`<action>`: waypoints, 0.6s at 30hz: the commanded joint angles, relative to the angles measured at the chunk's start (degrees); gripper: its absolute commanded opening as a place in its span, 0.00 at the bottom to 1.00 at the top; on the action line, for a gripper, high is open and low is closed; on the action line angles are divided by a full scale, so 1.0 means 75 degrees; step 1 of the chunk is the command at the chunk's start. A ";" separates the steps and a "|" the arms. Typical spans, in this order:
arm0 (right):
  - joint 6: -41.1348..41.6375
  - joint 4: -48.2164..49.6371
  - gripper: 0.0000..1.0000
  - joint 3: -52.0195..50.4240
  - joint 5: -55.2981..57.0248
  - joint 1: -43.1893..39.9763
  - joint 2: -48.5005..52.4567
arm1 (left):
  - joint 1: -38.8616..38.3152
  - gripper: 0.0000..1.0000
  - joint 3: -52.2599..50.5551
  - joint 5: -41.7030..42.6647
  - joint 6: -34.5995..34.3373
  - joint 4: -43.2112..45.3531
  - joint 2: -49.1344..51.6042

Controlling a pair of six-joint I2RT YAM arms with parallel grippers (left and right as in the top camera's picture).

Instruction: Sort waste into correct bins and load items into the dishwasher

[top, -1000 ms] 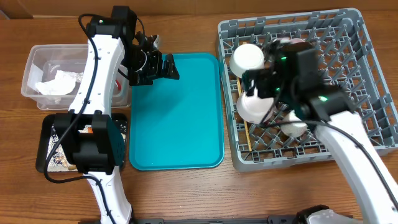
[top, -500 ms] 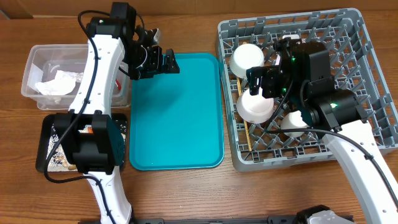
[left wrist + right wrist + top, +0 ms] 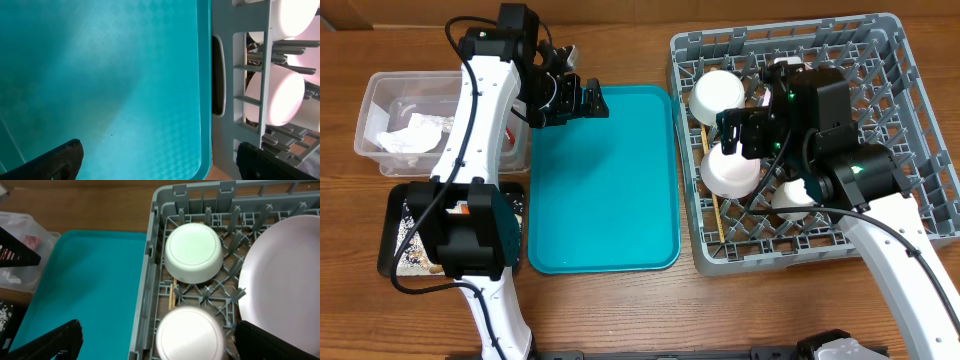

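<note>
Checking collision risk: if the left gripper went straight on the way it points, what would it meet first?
Most likely the bare teal tray, near its edge beside the grey rack. In the wrist view nothing lies between the open left gripper and the tray; its height above is unclear.

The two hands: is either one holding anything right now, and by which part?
Nothing is held. The left hand hangs open over the teal tray. The right hand hangs open over the bowls in the rack.
</note>
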 commanded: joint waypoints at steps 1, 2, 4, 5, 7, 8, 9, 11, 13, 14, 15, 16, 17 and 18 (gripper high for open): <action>-0.0047 0.0061 1.00 -0.0070 0.0201 -0.0029 -0.0868 | 0.0009 1.00 0.0079 -0.0026 0.0119 0.0032 -0.0245; -0.0047 0.0082 1.00 -0.0134 0.0201 -0.0029 -0.1029 | 0.0009 1.00 0.0079 -0.0026 0.0119 0.0032 -0.0245; -0.0047 0.0178 1.00 -0.0417 0.0201 -0.0029 -0.1582 | 0.0009 1.00 0.0079 -0.0026 0.0119 0.0032 -0.0245; -0.0047 0.0248 1.00 -0.0577 0.0242 -0.0041 -0.1851 | 0.0009 1.00 0.0079 -0.0026 0.0119 0.0032 -0.0245; -0.0050 0.0510 1.00 -0.1008 0.0423 -0.0114 -0.2457 | 0.0009 1.00 0.0079 -0.0026 0.0119 0.0032 -0.0245; -0.0047 0.0667 1.00 -0.1271 0.0463 -0.0160 -0.2780 | 0.0009 1.00 0.0079 -0.0026 0.0119 0.0035 -0.0245; -0.0047 0.0860 1.00 -0.1582 0.0463 -0.0219 -0.3162 | 0.0009 1.00 0.0079 -0.0026 0.0119 0.0032 -0.0245; -0.0050 0.1378 1.00 -0.2439 0.0478 -0.0356 -0.4077 | 0.0009 1.00 0.0079 -0.0026 0.0119 0.0032 -0.0245; -0.0047 0.1923 1.00 -0.3354 0.0525 -0.0458 -0.4969 | 0.0009 1.00 0.0079 -0.0026 0.0119 0.0032 -0.0245; -0.0050 0.2224 1.00 -0.3835 0.0551 -0.0493 -0.5391 | 0.0009 1.00 0.0079 -0.0026 0.0119 0.0032 -0.0245; -0.0047 0.2588 1.00 -0.4398 0.0551 -0.0562 -0.5907 | 0.0009 1.00 0.0079 -0.0026 0.0119 0.0032 -0.0245; -0.0044 0.2906 1.00 -0.4846 0.0545 -0.0632 -0.6306 | 0.0009 1.00 0.0079 -0.0026 0.0119 0.0032 -0.0245; -0.0044 0.3229 1.00 -0.5295 0.0542 -0.0697 -0.6714 | 0.0009 1.00 0.0079 -0.0026 0.0119 0.0032 -0.0245; -0.0041 0.3564 1.00 -0.5724 0.0542 -0.0746 -0.7093 | 0.0009 1.00 0.0079 -0.0026 0.0119 0.0032 -0.0245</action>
